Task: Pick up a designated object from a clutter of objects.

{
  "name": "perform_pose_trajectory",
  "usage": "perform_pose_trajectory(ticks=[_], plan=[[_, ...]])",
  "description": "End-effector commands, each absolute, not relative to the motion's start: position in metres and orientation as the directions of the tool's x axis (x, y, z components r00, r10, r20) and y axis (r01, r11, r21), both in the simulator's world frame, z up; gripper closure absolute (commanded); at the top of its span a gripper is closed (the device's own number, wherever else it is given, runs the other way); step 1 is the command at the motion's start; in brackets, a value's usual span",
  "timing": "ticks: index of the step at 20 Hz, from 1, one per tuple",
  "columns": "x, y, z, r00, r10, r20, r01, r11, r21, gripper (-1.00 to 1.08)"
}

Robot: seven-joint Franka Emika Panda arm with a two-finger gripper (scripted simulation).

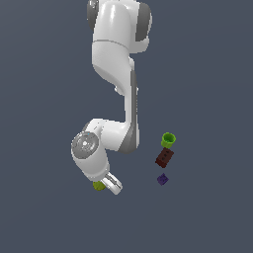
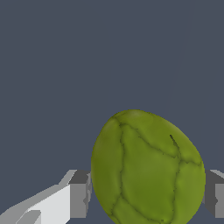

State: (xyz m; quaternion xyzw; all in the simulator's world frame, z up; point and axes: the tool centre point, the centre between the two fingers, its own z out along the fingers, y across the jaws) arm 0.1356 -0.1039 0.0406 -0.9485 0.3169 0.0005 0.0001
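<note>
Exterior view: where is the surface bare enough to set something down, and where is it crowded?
Bare: everything toward the exterior view's left of the gripper, which has the pear between its fingers. Crowded: the short column of green cup, red-brown block and purple cube. A bare strip separates gripper and column.

Pear (image 2: 148, 170): dull yellow-green, dark crack-like veining. Cup (image 1: 168, 140): brighter green. Block (image 1: 164, 157): dark red-brown. Cube (image 1: 162, 179): purple. Arm (image 1: 118, 54): white, grey joints. Fingers (image 2: 78, 194): grey. Floor (image 1: 44, 99): slate blue-grey.
</note>
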Motion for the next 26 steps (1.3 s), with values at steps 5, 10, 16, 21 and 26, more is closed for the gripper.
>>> perform_pose_trajectory(ticks=[5, 10, 16, 21, 26], plan=[[0.136, -0.104, 0.041, 0.799, -0.601, 0.000, -0.601, -0.799, 0.000, 1.08], [0.135, -0.103, 0.042, 0.799, -0.601, -0.001, -0.601, -0.799, 0.000, 1.08], [0.127, -0.097, 0.051, 0.799, -0.601, -0.001, -0.601, -0.799, 0.000, 1.08], [0.115, -0.088, 0.068, 0.799, -0.601, -0.001, -0.601, -0.799, 0.000, 1.08], [0.096, -0.073, 0.093, 0.799, -0.601, -0.001, -0.601, -0.799, 0.000, 1.08]])
